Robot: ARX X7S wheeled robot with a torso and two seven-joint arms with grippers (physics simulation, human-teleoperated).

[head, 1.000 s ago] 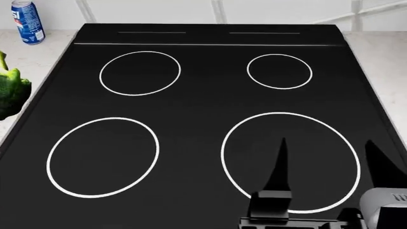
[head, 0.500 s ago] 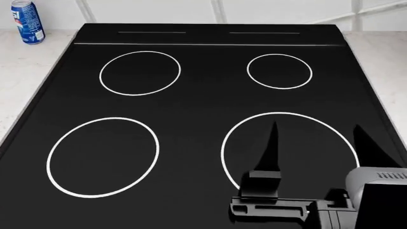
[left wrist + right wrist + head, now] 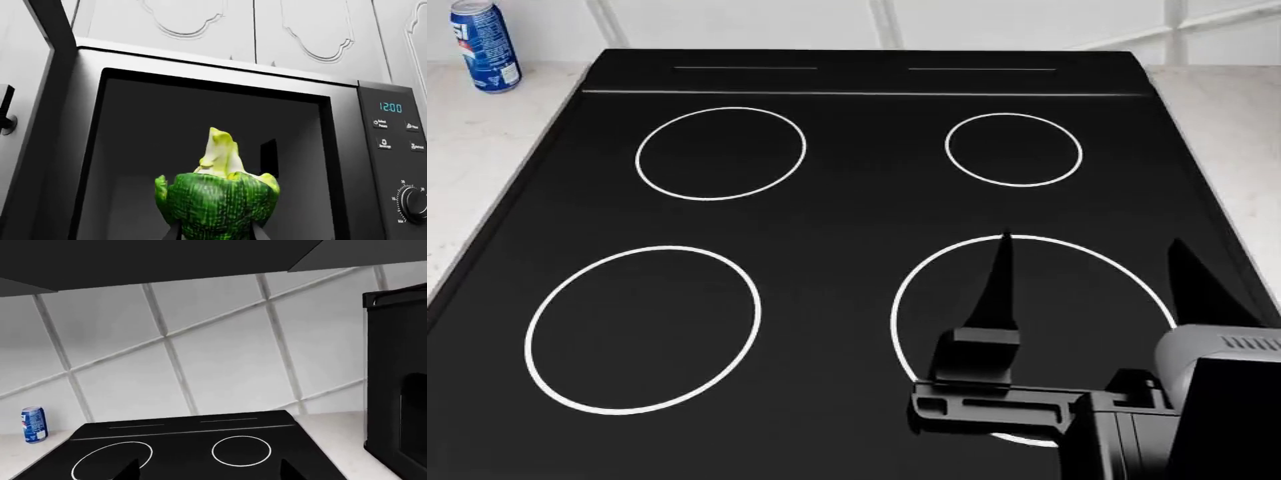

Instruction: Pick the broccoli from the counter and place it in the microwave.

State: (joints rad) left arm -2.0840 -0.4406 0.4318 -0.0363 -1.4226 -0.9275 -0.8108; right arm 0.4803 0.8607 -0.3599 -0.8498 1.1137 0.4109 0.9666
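In the left wrist view the broccoli (image 3: 217,200), dark green with its pale stem pointing up, sits between my left gripper's (image 3: 217,236) two fingers (image 3: 175,233), which are shut on it. It hangs just in front of the open microwave (image 3: 213,65), level with the lower part of the dark cavity (image 3: 167,130). The left gripper and the broccoli are out of the head view. My right gripper (image 3: 1090,262) is open and empty above the stove's near right ring; it also shows in the right wrist view (image 3: 208,472). The off-white counter (image 3: 467,170) flanks the stove.
The microwave door (image 3: 40,75) stands open to one side; a control panel with a clock and a knob (image 3: 413,202) is on the other. The black stove top (image 3: 854,210) fills the head view. A blue can (image 3: 483,45) stands at the back left. A tall black appliance (image 3: 397,390) stands beside the stove.
The broccoli, at the head view's left edge a second ago, has left that view. My right gripper has shifted a little left and further over the stove, still open.
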